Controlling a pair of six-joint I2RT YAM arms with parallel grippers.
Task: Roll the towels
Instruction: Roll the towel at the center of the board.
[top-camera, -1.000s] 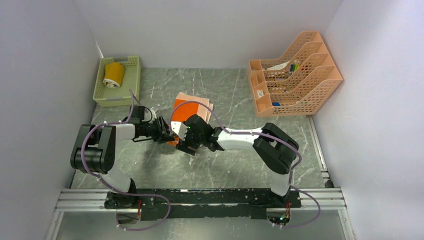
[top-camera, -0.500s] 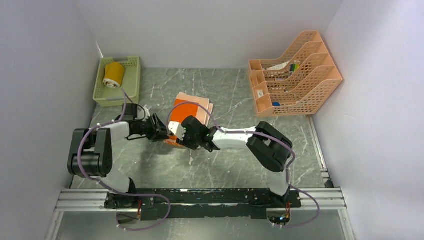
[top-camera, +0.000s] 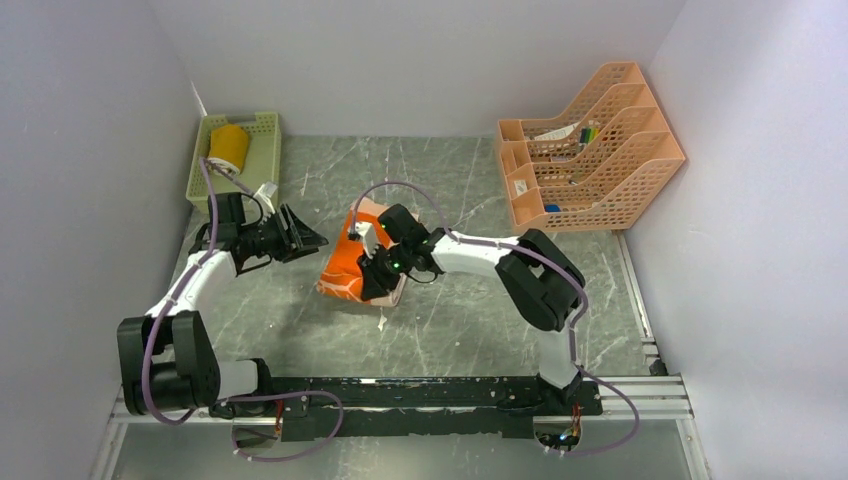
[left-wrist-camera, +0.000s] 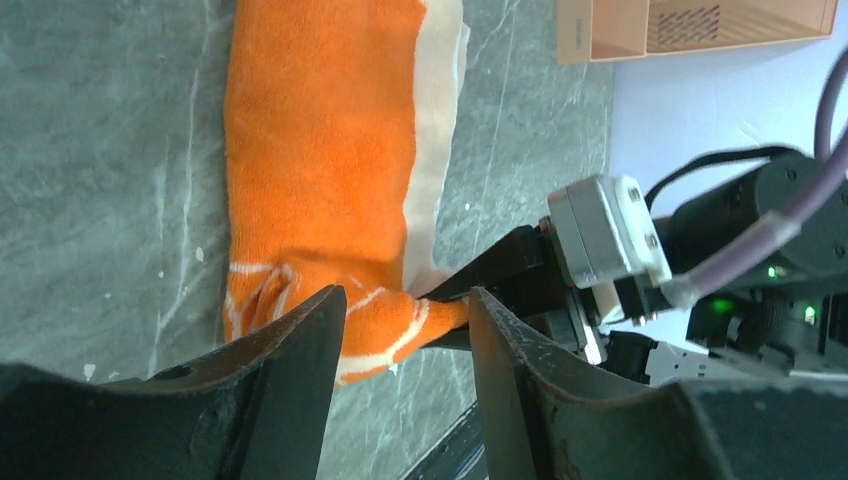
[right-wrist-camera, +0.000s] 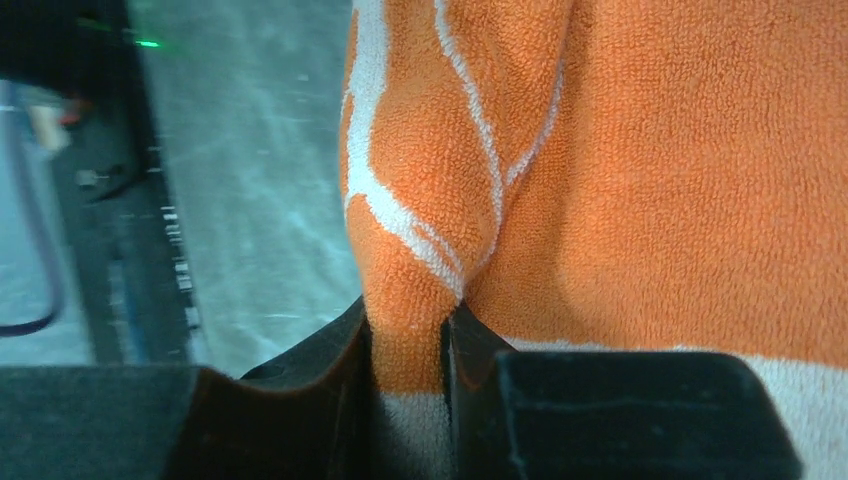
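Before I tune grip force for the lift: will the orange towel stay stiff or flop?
Probably floppy: the orange towel bunches into a fold where the right gripper pinches it. Its looped terry pile suggests little slipping. The unheld part likely sags.

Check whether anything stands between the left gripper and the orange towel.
Nothing visible does. Only bare table lies between the open left gripper and the orange towel; the right gripper pinches a fold of it from the other side.
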